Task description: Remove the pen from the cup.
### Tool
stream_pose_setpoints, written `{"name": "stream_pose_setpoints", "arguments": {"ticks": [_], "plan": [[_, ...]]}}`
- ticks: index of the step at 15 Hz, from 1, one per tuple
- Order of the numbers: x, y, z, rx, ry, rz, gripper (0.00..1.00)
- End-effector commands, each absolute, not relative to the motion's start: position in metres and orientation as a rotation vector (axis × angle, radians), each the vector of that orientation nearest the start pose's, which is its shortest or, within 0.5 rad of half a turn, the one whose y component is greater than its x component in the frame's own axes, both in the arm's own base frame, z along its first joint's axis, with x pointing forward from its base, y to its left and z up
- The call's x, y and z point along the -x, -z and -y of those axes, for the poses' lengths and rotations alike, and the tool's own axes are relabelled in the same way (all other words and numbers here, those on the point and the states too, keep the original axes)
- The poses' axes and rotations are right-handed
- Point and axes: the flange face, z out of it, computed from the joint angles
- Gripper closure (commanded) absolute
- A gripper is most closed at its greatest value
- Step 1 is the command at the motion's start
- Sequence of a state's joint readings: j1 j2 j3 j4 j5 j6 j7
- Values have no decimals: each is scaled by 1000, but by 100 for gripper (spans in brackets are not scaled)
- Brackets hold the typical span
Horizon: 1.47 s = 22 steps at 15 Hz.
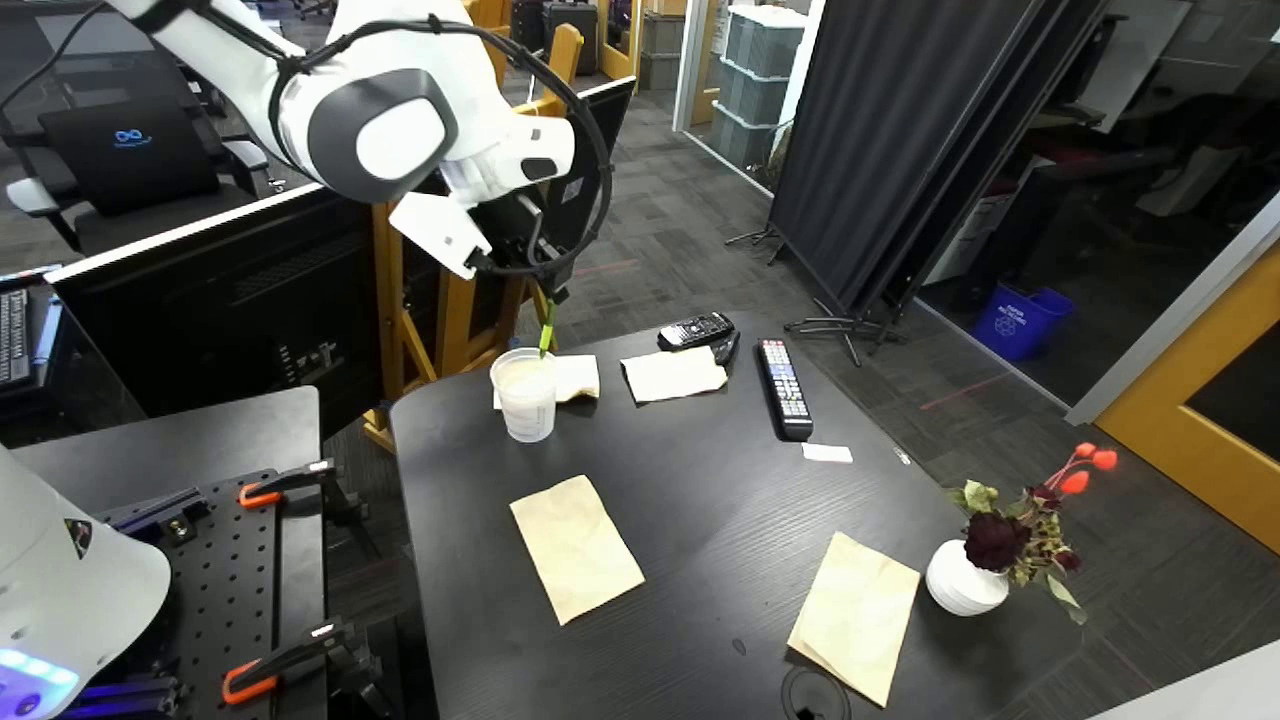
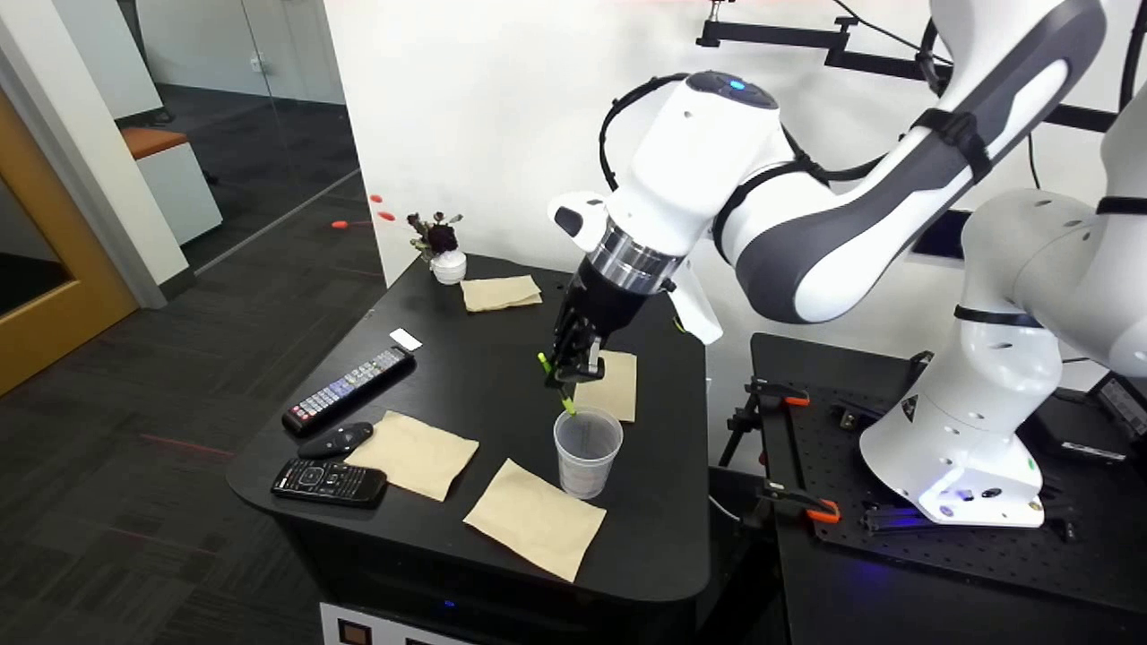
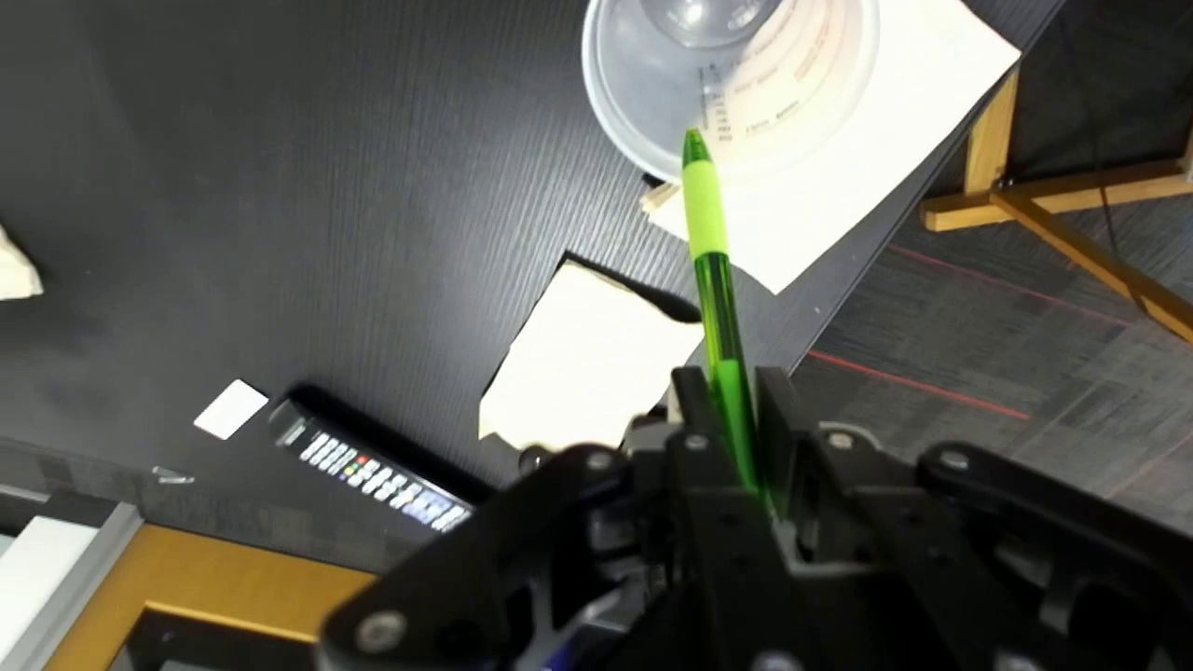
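Observation:
The pen (image 3: 713, 270) is green with a lime grip, and its point faces the cup in the wrist view. The pen also shows in both exterior views (image 1: 546, 330) (image 2: 568, 401), tilted. My gripper (image 3: 730, 401) is shut on the pen's rear part, and the fingers hide some of it. The gripper shows above the table in both exterior views (image 1: 550, 290) (image 2: 575, 369). The cup (image 1: 525, 405) is translucent white, upright on the table, also in an exterior view (image 2: 587, 457) and the wrist view (image 3: 634, 112). The pen's tip appears at or just above the cup's rim.
Tan paper sheets (image 1: 577, 548) (image 2: 536, 520) lie around the black table (image 1: 690, 500). A long black remote (image 1: 785, 388), a smaller remote (image 2: 329, 482) and a white vase with flowers (image 1: 966, 578) stand farther off. A monitor (image 1: 230, 290) is behind the table.

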State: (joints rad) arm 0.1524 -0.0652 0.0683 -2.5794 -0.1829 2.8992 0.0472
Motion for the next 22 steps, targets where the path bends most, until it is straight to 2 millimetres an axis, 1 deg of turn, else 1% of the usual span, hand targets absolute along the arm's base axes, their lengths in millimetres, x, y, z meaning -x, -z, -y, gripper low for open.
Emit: {"name": "stream_pose_setpoints", "arguments": {"ticks": [1, 3, 4, 6, 8, 11, 15, 19, 22], "plan": [[-447, -363, -96, 3064, 720, 442, 96], [-445, -377, -80, 3084, 753, 387, 96], [-444, -380, -70, 3094, 757, 361, 96], [-444, -379, -49, 3121, 733, 295, 96], [-447, -371, -27, 3144, 696, 228, 96], [-457, -351, 1, 3151, 680, 177, 96], [-478, -318, 28, 3161, 657, 184, 96], [-508, -281, 38, 3180, 573, 272, 96], [-537, -258, 37, 3189, 503, 369, 96]]}}
